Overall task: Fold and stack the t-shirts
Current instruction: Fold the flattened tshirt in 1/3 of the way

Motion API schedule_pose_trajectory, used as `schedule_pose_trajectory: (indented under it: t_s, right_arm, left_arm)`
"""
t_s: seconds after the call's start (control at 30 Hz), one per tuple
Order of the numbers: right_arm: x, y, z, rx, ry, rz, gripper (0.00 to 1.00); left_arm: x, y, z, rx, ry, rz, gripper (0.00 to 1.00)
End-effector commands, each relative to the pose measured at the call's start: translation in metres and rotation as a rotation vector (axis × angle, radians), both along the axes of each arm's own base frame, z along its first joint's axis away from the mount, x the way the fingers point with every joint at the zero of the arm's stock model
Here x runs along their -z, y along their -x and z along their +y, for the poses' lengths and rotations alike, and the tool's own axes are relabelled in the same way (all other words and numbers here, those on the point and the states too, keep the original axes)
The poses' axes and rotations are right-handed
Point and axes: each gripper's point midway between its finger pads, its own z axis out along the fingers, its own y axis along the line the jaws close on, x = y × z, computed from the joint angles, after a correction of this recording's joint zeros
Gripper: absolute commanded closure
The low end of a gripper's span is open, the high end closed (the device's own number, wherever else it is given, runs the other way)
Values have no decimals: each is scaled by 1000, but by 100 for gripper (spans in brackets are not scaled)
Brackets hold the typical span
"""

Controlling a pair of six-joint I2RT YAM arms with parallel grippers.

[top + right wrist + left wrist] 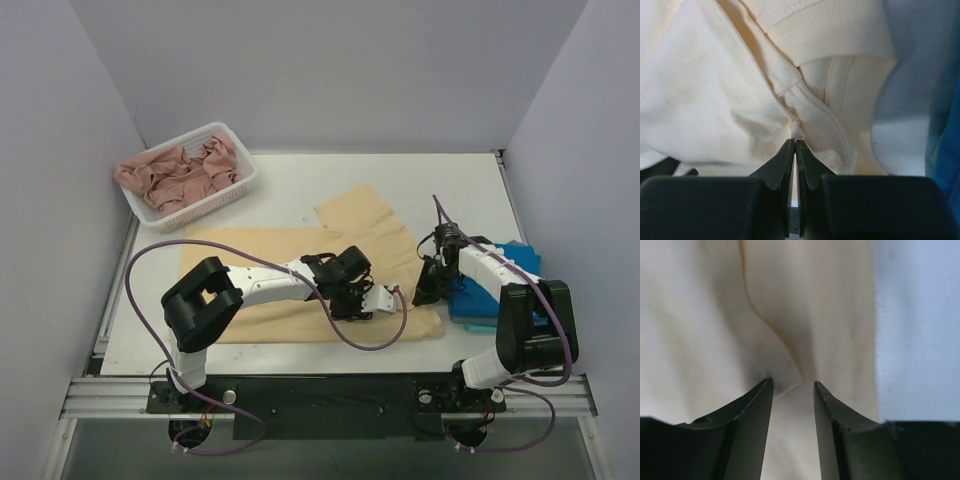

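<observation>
The pale yellow-peach t-shirt [290,265] lies spread across the middle of the table, one sleeve [355,210] pointing to the back. The bright blue t-shirt [505,290] lies folded at the right, partly under my right arm. My left gripper [386,298] is low over the yellow shirt's near right part; in the left wrist view it [793,385] is open, its fingers [752,412] astride a raised fold of the cloth [790,340]. My right gripper [429,291] is shut on a pinch of the yellow shirt [796,131] near its ribbed collar [830,30].
A white basket [238,190] at the back left holds crumpled pink cloths [180,172]. Grey walls close in the left, back and right sides. Purple cables loop from both arms over the table. Blue cloth [947,150] shows at the right edge of the right wrist view.
</observation>
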Motion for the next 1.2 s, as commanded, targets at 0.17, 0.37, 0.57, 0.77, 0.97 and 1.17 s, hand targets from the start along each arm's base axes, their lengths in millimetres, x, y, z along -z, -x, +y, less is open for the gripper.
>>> schedule_pose_trajectory:
  t_s: [0.17,0.37,0.57,0.77,0.97,1.17]
  right_arm:
    - [-3,4,2,-5,-22,-8,100]
    - [-5,4,-2,17,-25,-16,100]
    - [-7,4,-3,15,-29,-23,100]
    - [-11,5,-5,19,-26,-28,100]
    - [-16,11,-10,22,-17,-27,100]
    - [-22,17,-13,33,-7,-10,100]
  left_arm:
    - [2,-39,-7,-132,25,-234,62]
    - [3,-28,-12,-127,39,-169,68]
    - [-13,-29,-17,-117,44,-160,74]
    - [-15,-14,-18,-64,52,-93,100]
    - [-28,-8,-10,-29,63,-33,100]
    - [-40,-11,10,26,54,12,100]
